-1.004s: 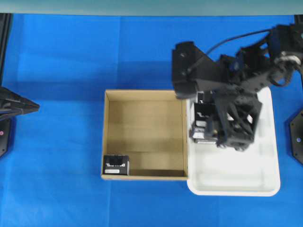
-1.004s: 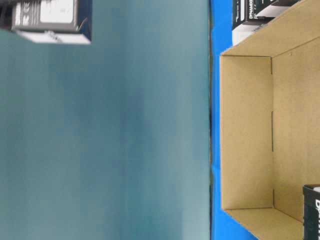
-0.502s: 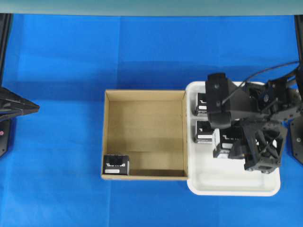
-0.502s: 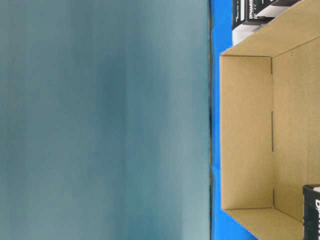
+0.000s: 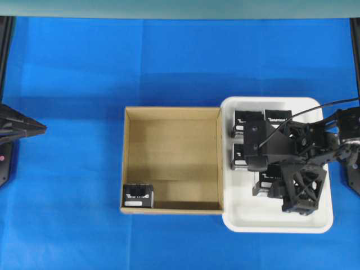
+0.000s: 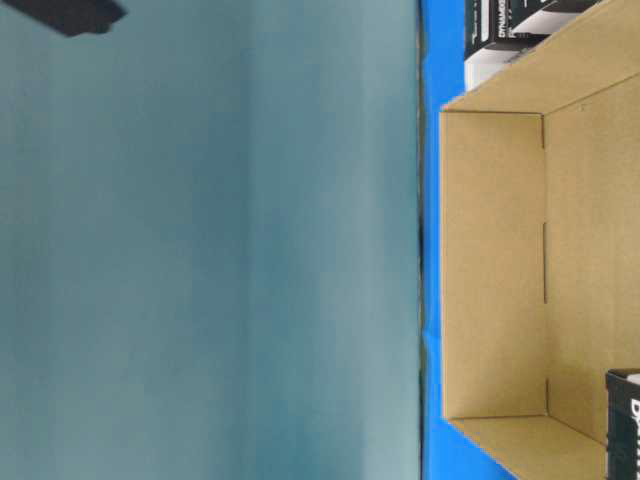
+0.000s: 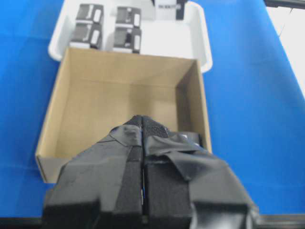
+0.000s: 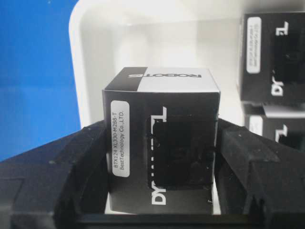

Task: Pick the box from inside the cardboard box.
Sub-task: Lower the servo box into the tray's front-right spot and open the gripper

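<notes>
**Ana:** Since a second ago the right arm has swung off the carton's edge and come down over the white tray (image 5: 320,225). Overhead, the right gripper (image 5: 270,183) sits low among the black boxes there, and one last box (image 5: 138,197) stays in the near-left corner of the cardboard box (image 5: 171,112).

**Ben:** And the carried one?

**Ana:** From above, the arm hides most of it. The table-level view shows mostly a blurred teal backdrop, with the carton's tan walls and black box corners at the right.

**Ben:** Left wrist?

**Ana:** The left gripper (image 7: 143,143) has its pads pressed together, holding nothing, pointed at the carton. Four boxes are lined up in the tray beyond.

**Ben:** Right wrist?

**Ana:** There the jaws pinch the held box (image 8: 161,143) by its two sides, over the tray floor. I'd lower it until the base rests flat, clear of its neighbours, then spread the jaws straight apart so it doesn't tip.

**Ben:** Any writing?

**Ana:** "ROBOTIS" on top; the white label reads "BestTechnology Co.,LTD." with a part-number line I can't read with certainty. "DY…" begins the large lettering.
</notes>
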Controlling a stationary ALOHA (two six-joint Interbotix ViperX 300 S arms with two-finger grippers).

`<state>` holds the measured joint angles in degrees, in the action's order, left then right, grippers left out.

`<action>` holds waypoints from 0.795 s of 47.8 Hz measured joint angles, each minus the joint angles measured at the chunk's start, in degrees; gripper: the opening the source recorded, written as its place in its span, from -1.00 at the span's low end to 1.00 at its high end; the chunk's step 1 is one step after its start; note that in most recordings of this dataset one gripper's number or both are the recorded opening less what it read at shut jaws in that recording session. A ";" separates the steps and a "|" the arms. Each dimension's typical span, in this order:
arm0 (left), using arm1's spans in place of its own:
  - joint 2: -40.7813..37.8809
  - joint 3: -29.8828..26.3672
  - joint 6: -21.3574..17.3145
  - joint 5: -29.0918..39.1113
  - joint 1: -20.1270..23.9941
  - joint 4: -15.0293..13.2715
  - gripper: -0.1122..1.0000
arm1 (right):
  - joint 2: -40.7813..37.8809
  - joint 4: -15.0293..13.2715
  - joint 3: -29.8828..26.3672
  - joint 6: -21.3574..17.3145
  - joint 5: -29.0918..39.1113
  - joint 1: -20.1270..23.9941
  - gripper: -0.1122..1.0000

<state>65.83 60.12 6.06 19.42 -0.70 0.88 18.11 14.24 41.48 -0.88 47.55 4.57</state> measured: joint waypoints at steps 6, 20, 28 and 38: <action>0.00 -0.09 0.00 0.00 0.00 0.00 -0.92 | -2.29 0.00 0.70 0.09 -3.43 1.05 0.32; 0.00 0.00 0.00 -0.62 -0.09 0.00 -0.92 | -8.88 0.00 0.88 0.53 -8.44 3.08 0.32; 0.00 0.00 0.00 -0.70 0.00 -0.09 -0.92 | -11.07 0.00 0.88 0.62 -10.63 3.25 0.32; 0.00 -0.09 0.00 -0.70 -0.09 0.00 -0.92 | -13.01 -0.35 0.97 0.79 -11.87 3.34 0.32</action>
<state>65.83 60.03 6.06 18.72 -0.79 0.88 5.10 13.89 42.45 -0.09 35.68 7.91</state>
